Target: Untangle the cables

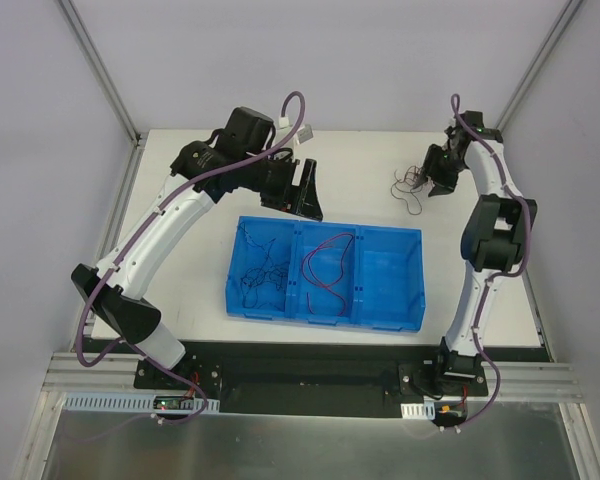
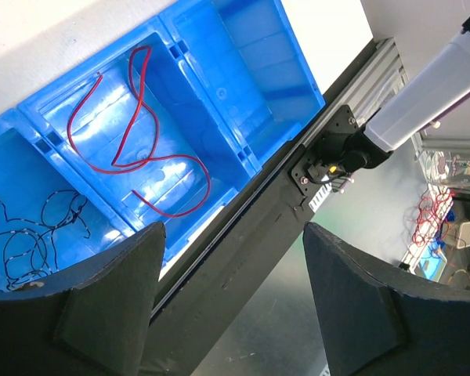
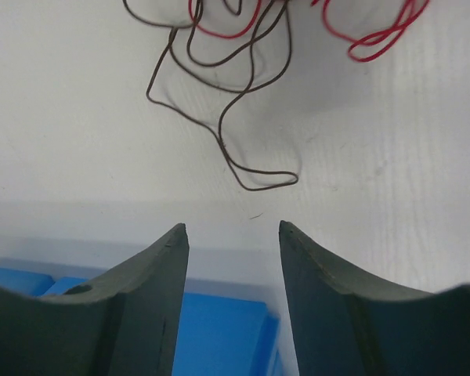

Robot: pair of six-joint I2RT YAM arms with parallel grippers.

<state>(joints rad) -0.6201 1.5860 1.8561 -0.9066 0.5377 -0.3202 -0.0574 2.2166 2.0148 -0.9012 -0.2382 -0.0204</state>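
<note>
A tangle of dark brown and red cables (image 1: 410,185) lies on the white table at the back right; it fills the top of the right wrist view (image 3: 243,31). My right gripper (image 1: 436,184) is open and empty just right of the tangle, its tips (image 3: 233,229) short of the nearest brown loop (image 3: 254,188). A blue three-compartment tray (image 1: 325,320) holds black cables (image 1: 260,270) in its left compartment and one magenta-red cable (image 1: 325,265) in the middle. My left gripper (image 1: 308,200) is open and empty above the tray's back edge. In the left wrist view (image 2: 235,235) the red cable (image 2: 133,141) and black cables (image 2: 31,235) show.
The tray's right compartment (image 1: 390,275) holds nothing. The table's metal front rail (image 1: 310,375) carries both arm bases. Grey enclosure walls stand close on the left, right and back.
</note>
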